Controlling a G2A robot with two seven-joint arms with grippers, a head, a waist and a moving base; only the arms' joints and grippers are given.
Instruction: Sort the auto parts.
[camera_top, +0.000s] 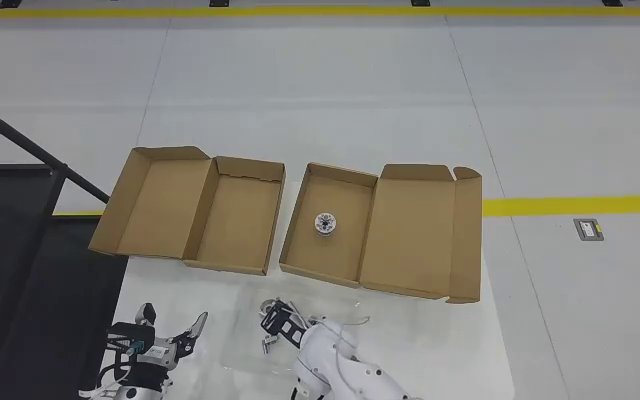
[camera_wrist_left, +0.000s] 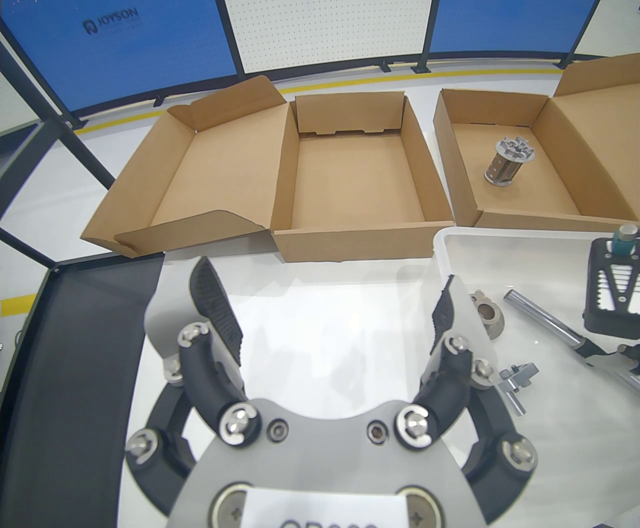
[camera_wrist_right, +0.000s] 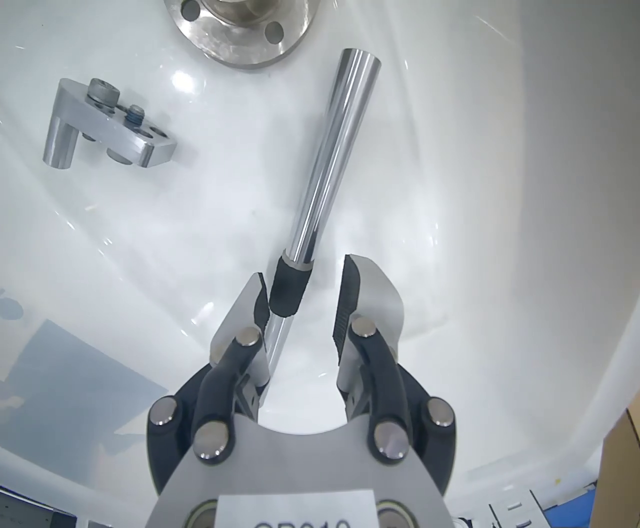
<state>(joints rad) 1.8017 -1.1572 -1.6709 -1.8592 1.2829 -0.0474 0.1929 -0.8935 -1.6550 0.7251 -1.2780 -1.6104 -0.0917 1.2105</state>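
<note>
1. My right gripper (camera_wrist_right: 305, 274) sits half open astride the chrome rod (camera_wrist_right: 334, 150), which lies in the clear bin (camera_wrist_right: 500, 210). Nothing is gripped.
2. The rod is off-centre, hard by one pad, so closing could roll or tilt it.
3. My left gripper (camera_wrist_left: 325, 274) hangs wide open and empty beside the bin.

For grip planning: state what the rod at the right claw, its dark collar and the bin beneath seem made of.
Rod: likely steel, polished mirror finish; bright streak reflections run along it.
Collar: matte black, perhaps rubber or plastic; no shine, so it stays open.
Bin: glossy translucent white plastic, judging by soft glare on its curved wall.
</note>
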